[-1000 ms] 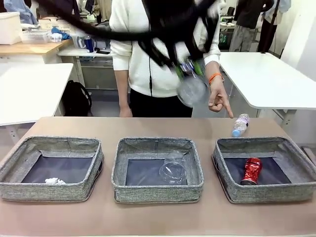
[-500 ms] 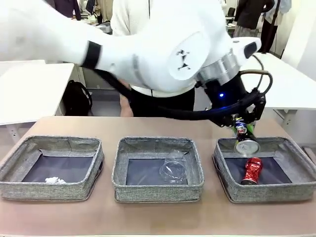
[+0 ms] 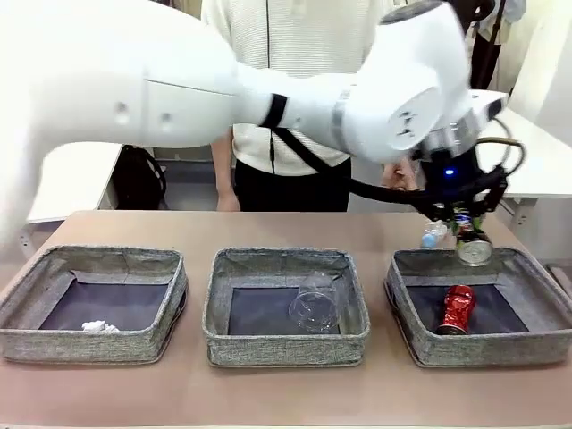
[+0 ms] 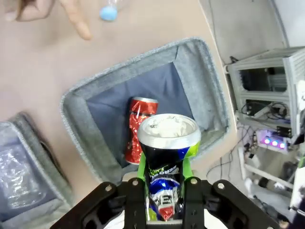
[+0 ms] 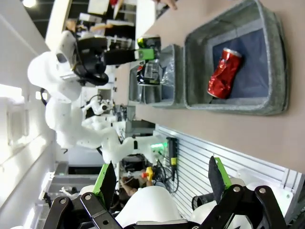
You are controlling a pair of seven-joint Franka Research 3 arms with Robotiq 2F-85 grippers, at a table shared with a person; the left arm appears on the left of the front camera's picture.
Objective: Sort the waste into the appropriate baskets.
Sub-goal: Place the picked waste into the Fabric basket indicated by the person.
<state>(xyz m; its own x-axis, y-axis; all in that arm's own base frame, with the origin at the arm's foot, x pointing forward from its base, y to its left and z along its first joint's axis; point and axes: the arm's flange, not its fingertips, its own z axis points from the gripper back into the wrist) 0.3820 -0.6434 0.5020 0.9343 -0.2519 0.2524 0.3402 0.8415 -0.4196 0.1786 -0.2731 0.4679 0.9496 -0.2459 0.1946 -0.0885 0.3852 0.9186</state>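
My left gripper [image 4: 164, 191] pinches the dark printed can [image 4: 167, 143] above the right basket [image 3: 407, 304]. Released too near its far rim, I judge the can could bounce out. My right gripper [image 5: 159, 183] stays spread, empty.

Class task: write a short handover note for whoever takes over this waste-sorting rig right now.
Left pincer: shut on the dark printed can, held over the right basket, not yet released.
Right pincer: open, holding nothing.
Done: crushed red can in the right basket, clear plastic cup in the middle basket, paper wad in the left basket.
Left: drop the can; small clear bottle lies on the table behind the right basket, near the person's hand.
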